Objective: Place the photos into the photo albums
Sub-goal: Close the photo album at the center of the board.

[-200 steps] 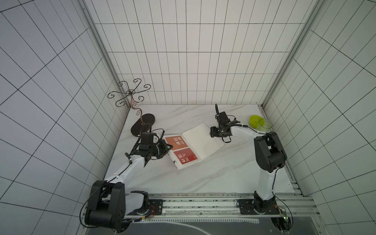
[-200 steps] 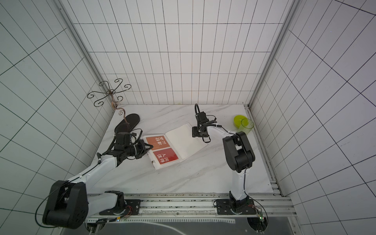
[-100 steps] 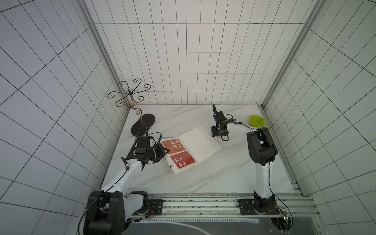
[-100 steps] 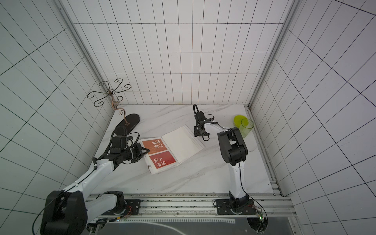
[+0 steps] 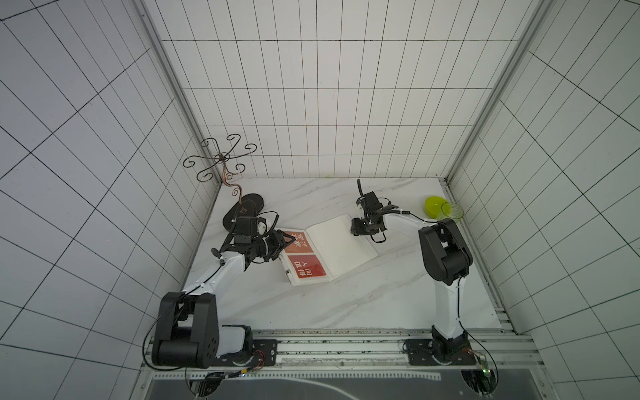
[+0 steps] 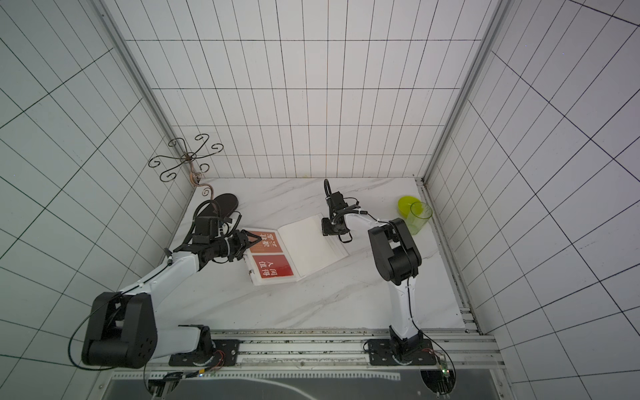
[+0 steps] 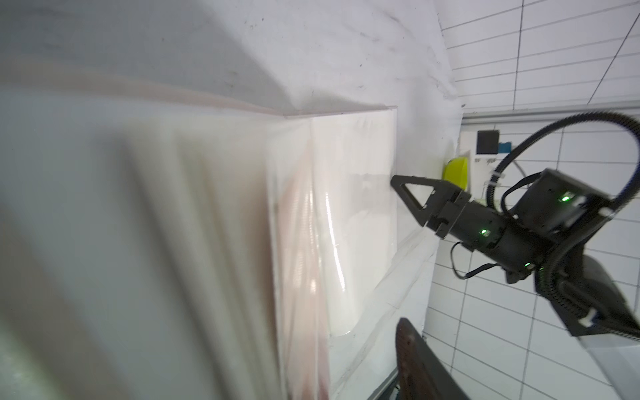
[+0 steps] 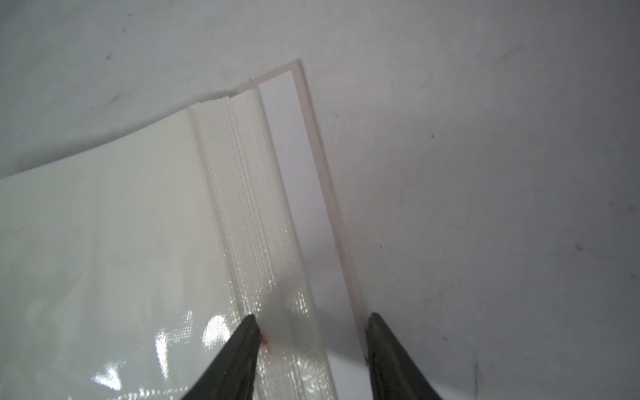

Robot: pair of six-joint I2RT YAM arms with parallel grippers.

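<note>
One orange card (image 5: 302, 241), one red card (image 5: 307, 270) lie on left page of open album (image 5: 341, 249). We see left gripper (image 6: 252, 239) spread, empty, at orange card's edge; right gripper (image 8: 313, 322) parted astride page edges, gripping nothing. We'd lift album's whole left side to fold it shut.

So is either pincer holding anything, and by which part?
Nothing held: right pincer straddles the album at its page edge, unclamped; left pincer open too.

Orange card (image 5: 303, 242), red card (image 5: 308, 267) (white characters), white album pages (image 5: 341, 242), seemingly pinkish cover edge (image 8: 327, 194)
</note>
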